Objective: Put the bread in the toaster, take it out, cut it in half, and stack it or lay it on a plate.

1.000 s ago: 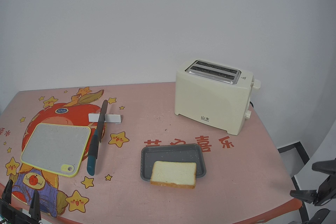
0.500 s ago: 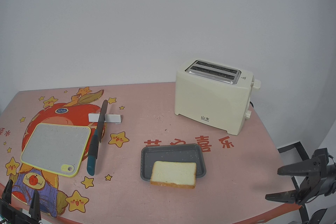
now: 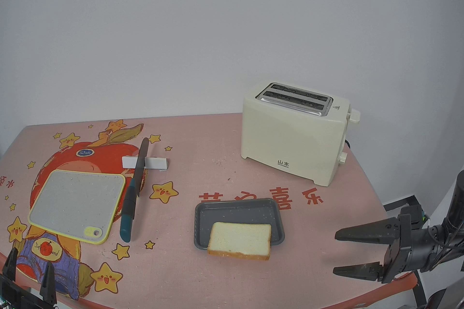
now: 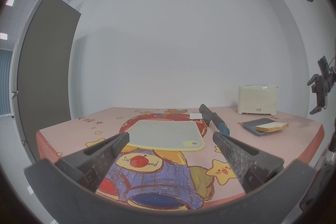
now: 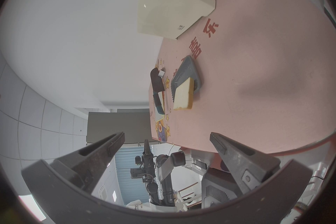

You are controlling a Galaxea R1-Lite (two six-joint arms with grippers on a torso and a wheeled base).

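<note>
While the bread [image 3: 240, 239] stays put, the right pincer [image 3: 335, 253], released, has advanced over the table [image 3: 319, 228] edge.

The left gripper [image 3: 30, 260] is cut off by the head view's bottom edge, two fingers [image 3: 48, 282] poking up past it. Behind the right gripper [image 3: 336, 253], the arm [image 3: 437, 237] runs off the right edge. The bread [image 3: 240, 240] covers the tray's [image 3: 237, 212] near rim. The knife [image 3: 134, 189] hides the middle of the white block [image 3: 157, 163]. Inside the toaster's [image 3: 290, 141] slots [image 3: 295, 99] only the metal grills show.
</note>
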